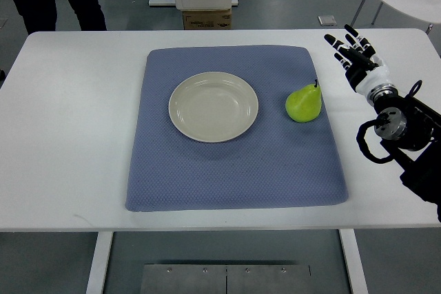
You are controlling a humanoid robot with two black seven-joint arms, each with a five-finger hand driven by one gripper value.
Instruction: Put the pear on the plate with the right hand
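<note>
Green pear waiting on the mat, right hand empty beside it.
The glossy green pear lies on the blue-grey quilted mat, just right of the round cream plate; the black-and-white right hand hovers over the white bench, fingers spread apart, holding nothing.

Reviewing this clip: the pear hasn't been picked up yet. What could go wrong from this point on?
1. The pear is rounded and sits on a soft blue mat; a glancing touch from the right hand may roll it away.
2. The right hand is open, off to the pear's right over bare table; a sideways approach could push the pear rather than enclose it.
3. The plate is shallow, so a pear released near its rim might roll back off.
</note>
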